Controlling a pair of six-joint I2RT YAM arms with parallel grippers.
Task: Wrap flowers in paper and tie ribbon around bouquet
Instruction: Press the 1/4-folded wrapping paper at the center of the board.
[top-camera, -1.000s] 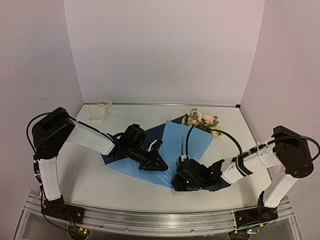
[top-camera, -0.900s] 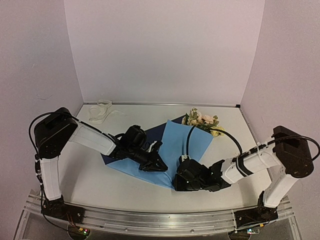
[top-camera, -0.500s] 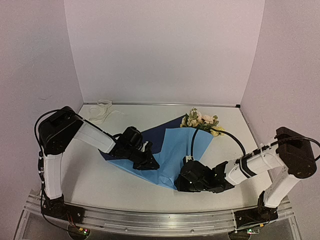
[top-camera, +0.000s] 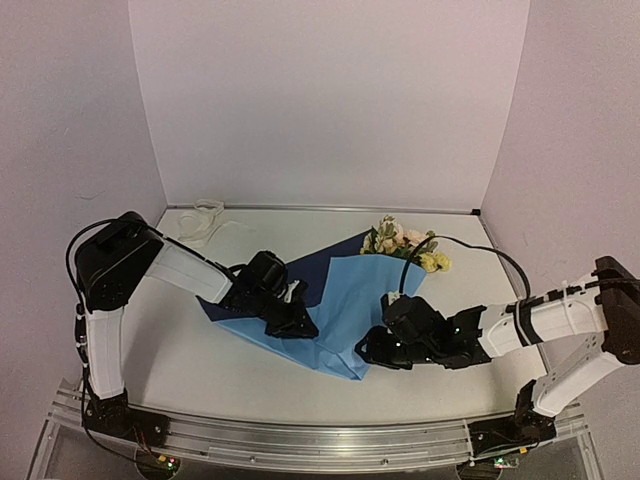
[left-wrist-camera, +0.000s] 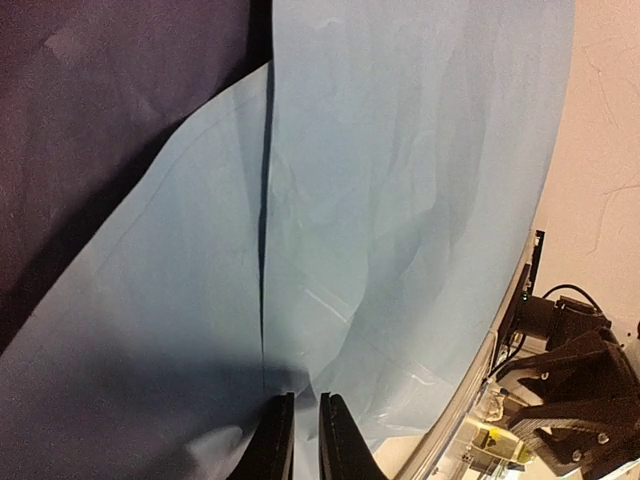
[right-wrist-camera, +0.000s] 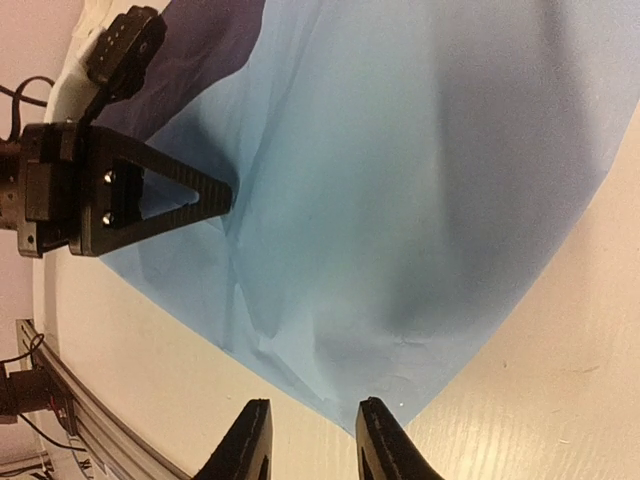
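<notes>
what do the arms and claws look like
The left arm and right arm have white link covers between bulky black joints, with thin black cables looping alongside. The left claw and right claw are black, with two fingers tapering to narrow tips.

The top camera looks down from above and behind the arm bases, taking in the whole desk (top-camera: 180, 350) to the far wall. The left wrist camera sits close over the paper (top-camera: 350, 290), facing right past the left fingers (left-wrist-camera: 275, 445). The right wrist camera, equally close, faces left past the right fingers (right-wrist-camera: 245, 440). All three views share the paper.
</notes>
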